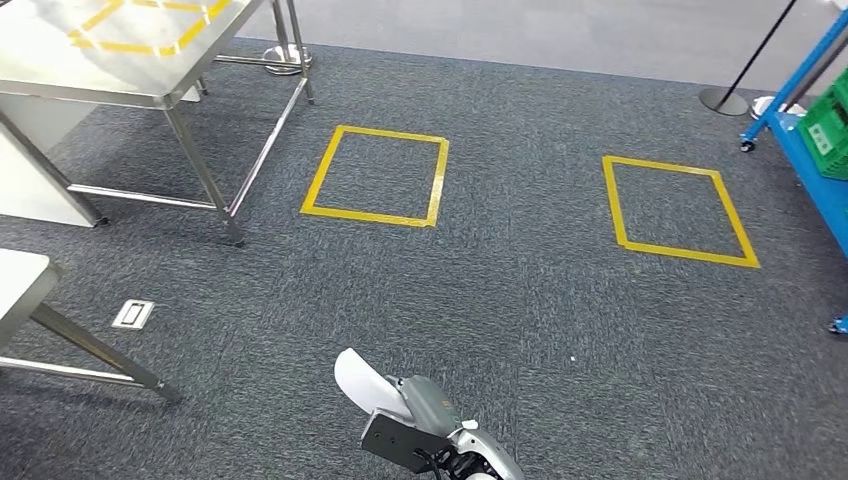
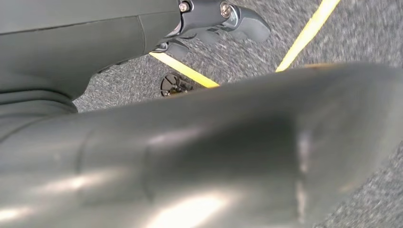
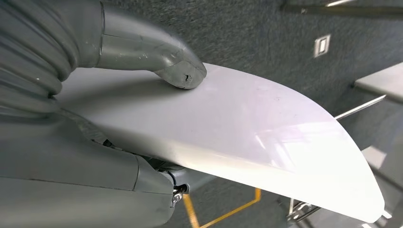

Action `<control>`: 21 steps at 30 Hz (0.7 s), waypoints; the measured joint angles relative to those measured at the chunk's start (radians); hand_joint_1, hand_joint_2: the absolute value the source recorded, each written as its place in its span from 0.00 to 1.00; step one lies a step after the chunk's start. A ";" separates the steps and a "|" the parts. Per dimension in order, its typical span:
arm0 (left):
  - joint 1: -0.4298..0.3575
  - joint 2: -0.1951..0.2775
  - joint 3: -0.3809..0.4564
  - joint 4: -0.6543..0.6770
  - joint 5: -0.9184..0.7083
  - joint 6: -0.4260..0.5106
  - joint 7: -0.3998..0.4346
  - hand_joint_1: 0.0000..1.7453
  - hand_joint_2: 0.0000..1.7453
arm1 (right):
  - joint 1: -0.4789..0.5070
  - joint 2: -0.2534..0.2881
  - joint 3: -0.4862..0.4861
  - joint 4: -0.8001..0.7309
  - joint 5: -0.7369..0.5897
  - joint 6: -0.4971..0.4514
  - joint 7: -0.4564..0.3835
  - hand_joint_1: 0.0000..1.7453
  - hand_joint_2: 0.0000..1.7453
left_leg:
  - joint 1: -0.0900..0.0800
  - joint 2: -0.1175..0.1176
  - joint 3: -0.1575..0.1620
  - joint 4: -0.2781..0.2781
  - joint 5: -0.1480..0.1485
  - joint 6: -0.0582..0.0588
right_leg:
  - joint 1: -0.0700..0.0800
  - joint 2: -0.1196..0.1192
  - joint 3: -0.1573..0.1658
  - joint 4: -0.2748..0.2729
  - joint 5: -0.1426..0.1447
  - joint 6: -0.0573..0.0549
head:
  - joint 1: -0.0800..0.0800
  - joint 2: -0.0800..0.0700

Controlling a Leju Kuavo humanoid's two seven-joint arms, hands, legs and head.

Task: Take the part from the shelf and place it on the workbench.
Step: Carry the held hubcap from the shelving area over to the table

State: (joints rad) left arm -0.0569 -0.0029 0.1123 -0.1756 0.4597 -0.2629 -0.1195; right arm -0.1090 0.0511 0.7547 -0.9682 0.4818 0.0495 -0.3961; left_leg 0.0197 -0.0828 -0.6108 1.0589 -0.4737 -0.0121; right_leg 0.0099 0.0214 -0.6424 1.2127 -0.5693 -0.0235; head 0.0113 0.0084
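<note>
**White part held low over open carpet**

At the bottom centre of the head view, the right hand [image 1: 440, 440] grips the part [image 1: 362, 383], a smooth, glossy white curved panel tapering to a rounded tip. In the right wrist view the thumb [image 3: 183, 71] presses on its top face. The left hand [image 2: 223, 16] shows curled fingers; its grip cannot be told. Beyond, grey carpet [image 1: 520, 300] spreads wide, with two yellow tape squares [image 1: 375, 176]. A steel workbench [image 1: 120, 60] stands upper left, a blue shelf [image 1: 815, 150] at the right edge.
</note>
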 joint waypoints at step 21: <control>-0.009 -0.008 -0.008 -0.001 0.014 0.031 -0.018 0.00 0.00 | 0.000 0.020 -0.013 -0.014 0.043 0.033 0.039 1.00 1.00 | 0.001 0.130 0.024 -0.008 -0.015 -0.019 | 0.016 -0.157 0.078 -0.169 0.059 -0.006 | -0.007 0.000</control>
State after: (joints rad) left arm -0.0660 -0.0112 0.1045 -0.1769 0.4737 -0.2318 -0.1378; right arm -0.1090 0.0709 0.7416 -0.9818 0.5252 0.0825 -0.3573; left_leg 0.0204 0.0477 -0.5873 1.0511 -0.4885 -0.0314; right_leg 0.0260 -0.1360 -0.5642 1.0439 -0.5104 -0.0291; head 0.0042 0.0084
